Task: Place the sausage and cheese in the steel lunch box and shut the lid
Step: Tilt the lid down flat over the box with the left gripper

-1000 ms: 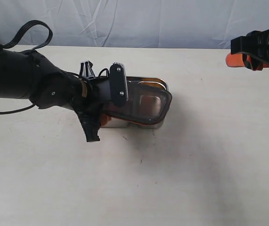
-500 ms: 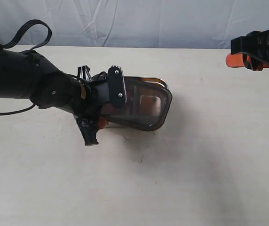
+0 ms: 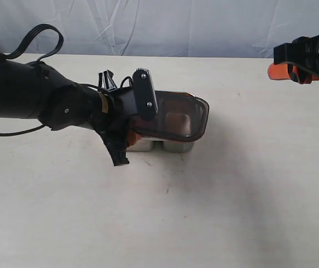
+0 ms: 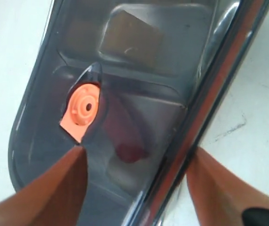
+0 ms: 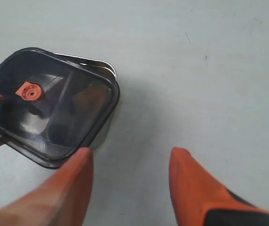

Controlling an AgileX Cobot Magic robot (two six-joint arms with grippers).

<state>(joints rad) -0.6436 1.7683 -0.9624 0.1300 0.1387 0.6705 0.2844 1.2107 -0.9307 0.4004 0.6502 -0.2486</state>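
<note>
The left gripper [image 3: 131, 127] is part open at one end of the lid [image 3: 176, 114], nudging it as it lies on the lunch box [image 3: 173, 147], not yet seated, so closing is in hand; next it needs squaring to the rim and pressing down. A red shape beneath looks like the sausage [image 4: 130, 151]; the cheese is unclear. The right gripper [image 5: 130, 186] hangs open, empty, well apart; no writing shows.

The exterior camera stands off the table [image 3: 243, 212], looking down at a slant toward the backdrop [image 3: 193, 22]. The left wrist camera sits very close to the lid [image 4: 139, 70]; the right wrist camera looks down from well above. All three share that lid.
</note>
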